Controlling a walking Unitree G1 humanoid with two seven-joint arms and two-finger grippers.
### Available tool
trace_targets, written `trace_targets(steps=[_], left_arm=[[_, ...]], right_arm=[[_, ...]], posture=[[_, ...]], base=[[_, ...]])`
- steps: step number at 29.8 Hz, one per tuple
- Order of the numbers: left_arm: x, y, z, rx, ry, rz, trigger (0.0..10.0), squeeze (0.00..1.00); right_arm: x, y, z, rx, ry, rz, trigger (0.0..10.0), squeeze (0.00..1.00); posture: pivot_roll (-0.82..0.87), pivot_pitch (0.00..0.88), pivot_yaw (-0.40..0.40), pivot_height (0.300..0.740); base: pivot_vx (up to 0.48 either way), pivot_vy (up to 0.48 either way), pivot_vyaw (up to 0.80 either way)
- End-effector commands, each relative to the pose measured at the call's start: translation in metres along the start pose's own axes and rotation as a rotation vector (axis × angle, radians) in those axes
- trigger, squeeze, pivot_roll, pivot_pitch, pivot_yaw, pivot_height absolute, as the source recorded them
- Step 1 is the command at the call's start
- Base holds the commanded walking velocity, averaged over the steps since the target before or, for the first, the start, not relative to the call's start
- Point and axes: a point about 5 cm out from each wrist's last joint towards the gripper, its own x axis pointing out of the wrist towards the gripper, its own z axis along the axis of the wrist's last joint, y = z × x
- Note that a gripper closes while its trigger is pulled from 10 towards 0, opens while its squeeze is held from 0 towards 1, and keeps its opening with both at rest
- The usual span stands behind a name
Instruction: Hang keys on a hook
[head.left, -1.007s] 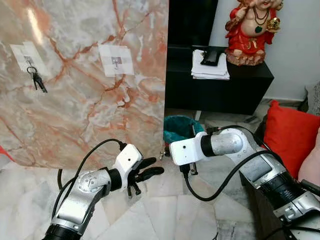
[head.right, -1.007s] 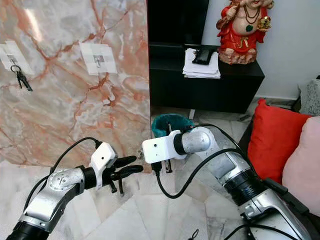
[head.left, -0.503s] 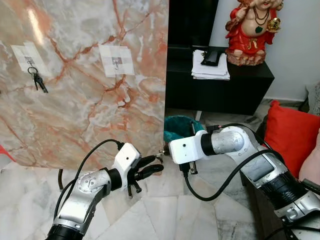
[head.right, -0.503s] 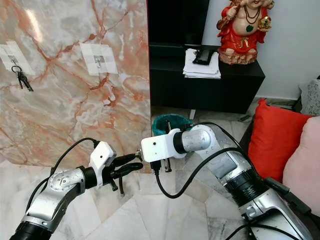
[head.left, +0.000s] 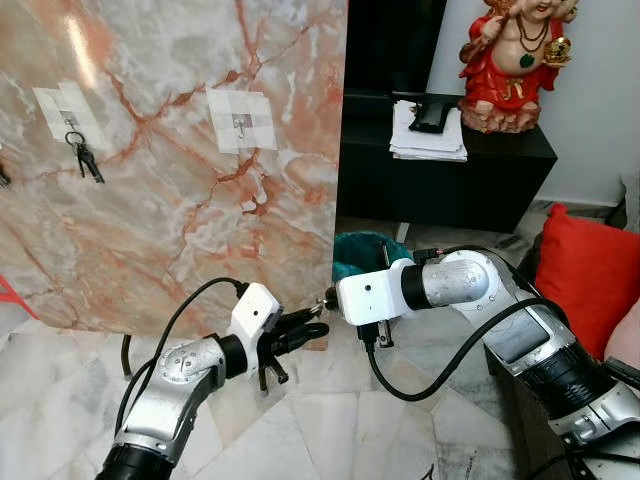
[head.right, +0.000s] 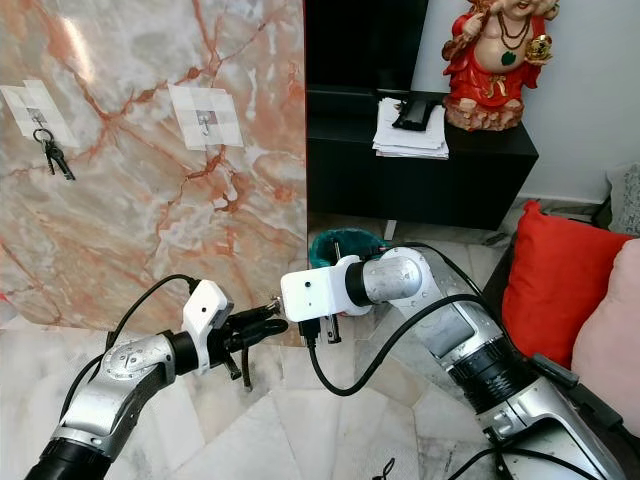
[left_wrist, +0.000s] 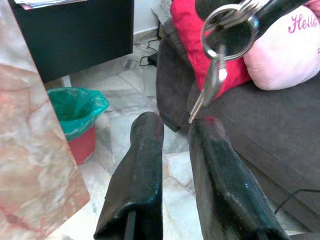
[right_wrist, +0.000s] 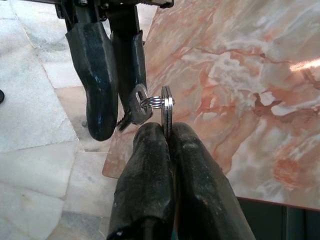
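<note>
High over the marble floor, between the two arms, hangs the silver key ring with its keys (right_wrist: 159, 105): the right gripper (right_wrist: 167, 131) has its black fingers pinched flat on the ring's rim, keys dangling below it. Left gripper (left_wrist: 176, 129) sits just beside, fingers narrowly parted, its fingertips right under the hanging key tip in the left wrist view, so this reads as a hand-to-hand transfer not yet closed. To do it well: left should close on the ring itself, not the key blade, leaving an open arc of ring free for the hook; right lets go only once that grip is firm. Target is probably the bare small metal hook on a white patch (head.left: 240, 124), high on the pink-veined marble slab (head.left: 180, 220), up and to the left; the far-left patch hook already carries another dark key bunch (head.left: 84, 158). Risk: keys swinging and slipping at release. Teal-lined waste bin (head.left: 362, 250) stands behind the grippers.
</note>
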Motion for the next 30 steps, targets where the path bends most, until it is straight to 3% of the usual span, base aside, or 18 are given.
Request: trace_targets(steps=[1, 2, 3, 30], left_arm=[[0.0014, 0.0017, 0.0055, 0.004, -0.033, -0.005, 3.9, 0.0], [0.0015, 0.0017, 0.0056, 0.005, -0.033, -0.005, 3.9, 0.0], [0.0015, 0.0018, 0.0057, 0.005, -0.033, -0.004, 0.0, 0.0], [-0.0027, 0.0034, 0.0057, 0.012, -0.032, -0.008, 0.0, 0.0]], right_arm=[[-0.0033, -0.004, 0.0085, -0.016, -0.033, -0.013, 0.0, 0.0], [-0.0033, -0.004, 0.0086, -0.016, -0.034, -0.012, 0.0, 0.0], [-0.0034, -0.0041, 0.0086, -0.016, -0.033, -0.012, 0.0, 0.0], [-0.0024, -0.0013, 0.0021, 0.0, -0.006, -0.009, 0.0, 0.0]], posture=[[0.01, 0.062, -0.004, 0.74], [0.01, 0.062, -0.004, 0.74], [0.01, 0.063, -0.005, 0.74], [0.02, 0.072, 0.0, 0.74]], base=[[0.0, 0.0, 0.0], [0.0, 0.0, 0.0], [0.0, 0.0, 0.0], [0.0, 0.0, 0.0]])
